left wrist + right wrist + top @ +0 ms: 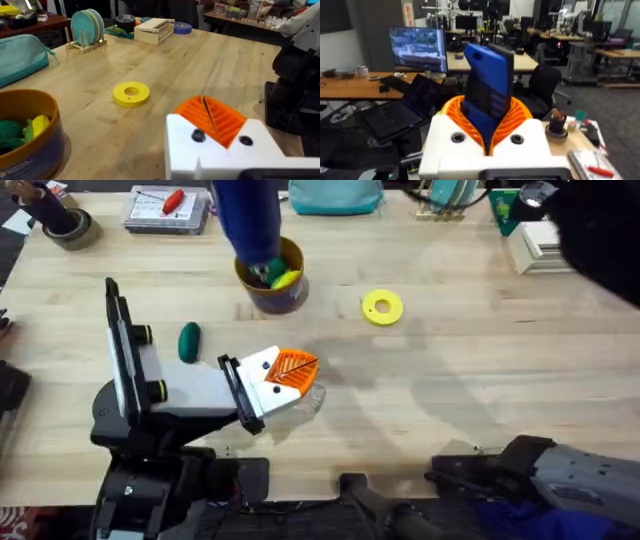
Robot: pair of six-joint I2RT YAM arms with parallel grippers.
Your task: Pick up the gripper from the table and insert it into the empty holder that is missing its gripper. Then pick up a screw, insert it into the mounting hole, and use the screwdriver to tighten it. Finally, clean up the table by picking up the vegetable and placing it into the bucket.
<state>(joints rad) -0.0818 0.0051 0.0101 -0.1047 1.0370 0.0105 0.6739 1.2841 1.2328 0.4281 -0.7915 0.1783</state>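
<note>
The blue screwdriver (487, 75) stands upright between the orange ribbed fingers (520, 117) of my right gripper (487, 125), which is shut on it and raised high, facing the room. From overhead the screwdriver (245, 220) looms large above the bucket (272, 280). The bucket (30, 130) has a yellow rim and holds a leafy green toy and a yellow toy. The dark green vegetable (189, 342) lies on the table left of my left gripper (292, 368). That left gripper (212, 117) rests low, its orange fingers (227, 122) pressed shut. The small gripper part, the holder and the screws are in view on my left gripper.
A flat yellow ring (382, 307) lies right of the bucket. Along the far edge stand a tray with a red-handled tool (172, 202), a tape roll (65, 225), a teal pouch (335, 195), a plate rack (87, 27) and a wooden box (154, 30).
</note>
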